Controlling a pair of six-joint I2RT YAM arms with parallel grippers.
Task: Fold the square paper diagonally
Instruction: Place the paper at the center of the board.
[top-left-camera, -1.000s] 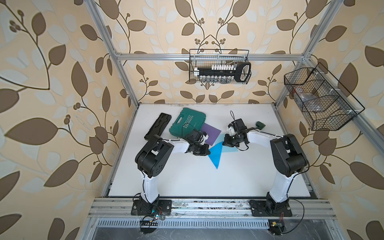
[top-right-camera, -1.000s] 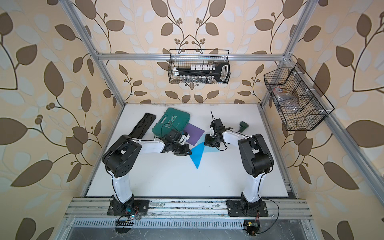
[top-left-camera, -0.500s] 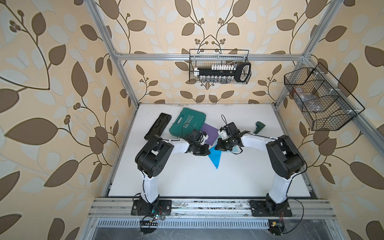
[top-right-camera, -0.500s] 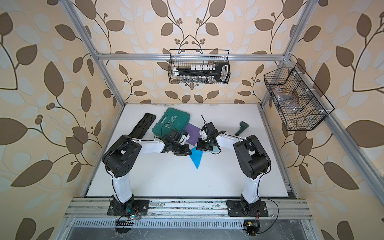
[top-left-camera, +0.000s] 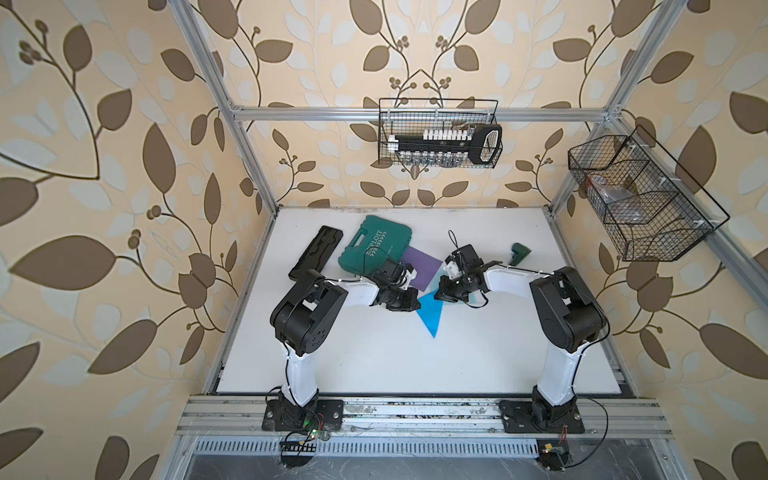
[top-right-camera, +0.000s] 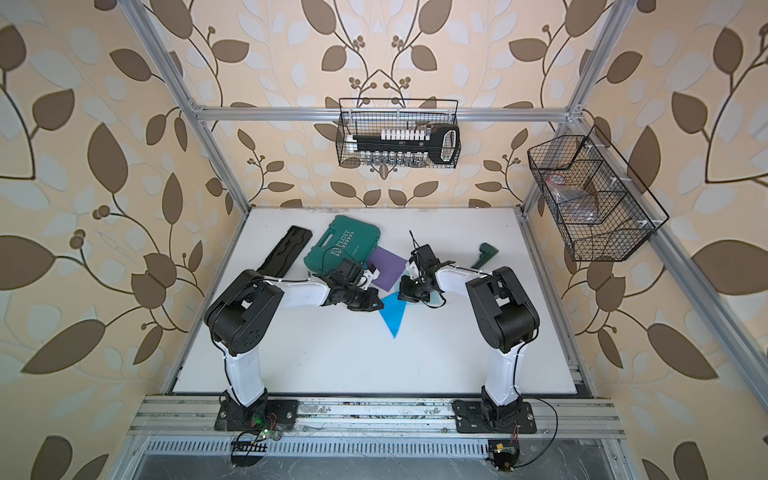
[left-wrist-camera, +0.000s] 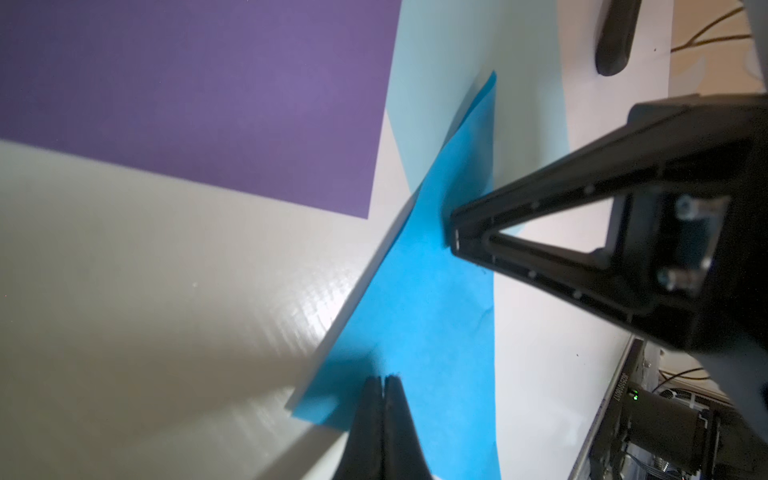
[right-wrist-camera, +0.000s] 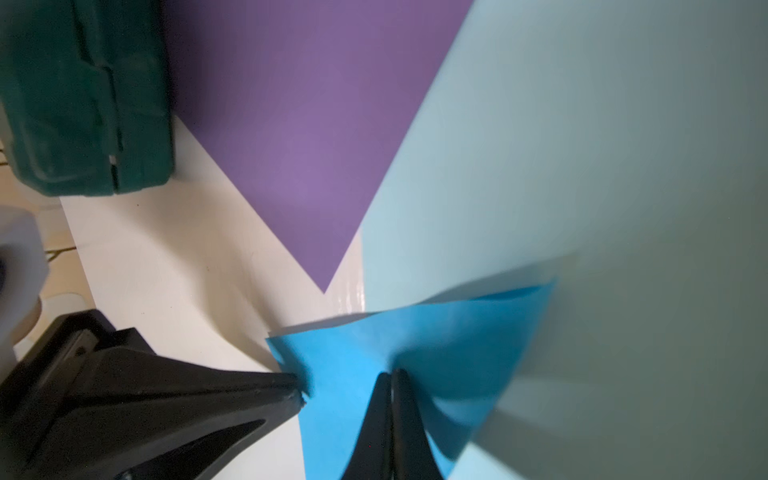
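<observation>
The square paper (top-left-camera: 430, 316) is blue, and lies mid-table in both top views (top-right-camera: 392, 316). My left gripper (top-left-camera: 415, 305) is shut, its tips pressed down on the paper's near-left corner (left-wrist-camera: 383, 378). My right gripper (top-left-camera: 438, 296) is shut on the paper, tips close together (right-wrist-camera: 391, 372) about a hand's width from the left one. A pale blue sheet lies flat beside and under the paper. The left wrist view shows the right gripper (left-wrist-camera: 455, 241) touching the blue sheet (left-wrist-camera: 424, 311).
A purple sheet (top-left-camera: 422, 268) lies just behind the paper, partly under a green tool case (top-left-camera: 376, 245). A black tray (top-left-camera: 316, 257) sits at the left and a small green tool (top-left-camera: 519, 253) at the right. Wire baskets (top-left-camera: 440, 139) hang on the walls.
My right gripper has moved left towards the left gripper, sliding along the folded paper. The visible blue area has shrunk. The left gripper has stayed put.
</observation>
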